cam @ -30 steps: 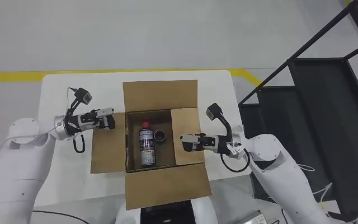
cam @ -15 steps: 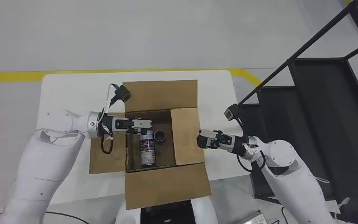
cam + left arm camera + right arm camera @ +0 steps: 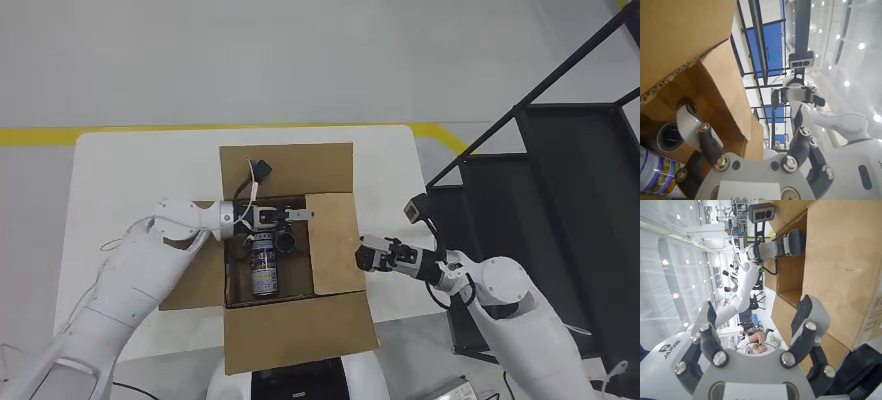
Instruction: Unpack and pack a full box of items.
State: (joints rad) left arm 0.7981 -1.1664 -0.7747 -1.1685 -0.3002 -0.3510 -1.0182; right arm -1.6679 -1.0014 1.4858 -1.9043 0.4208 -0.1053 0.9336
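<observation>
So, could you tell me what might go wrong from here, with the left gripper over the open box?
1. The open left gripper hangs close to the right flap; a finger could catch its edge.
2. The spray can lies on its side beside the small tin, so it may roll or slip in a grasp.
3. The right gripper is clear of the flap, which could swing inward.

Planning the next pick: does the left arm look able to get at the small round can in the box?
Probably yes. The left gripper hangs open over the cardboard box, just above the small round can; the spray can lies beside it, not over it.
</observation>
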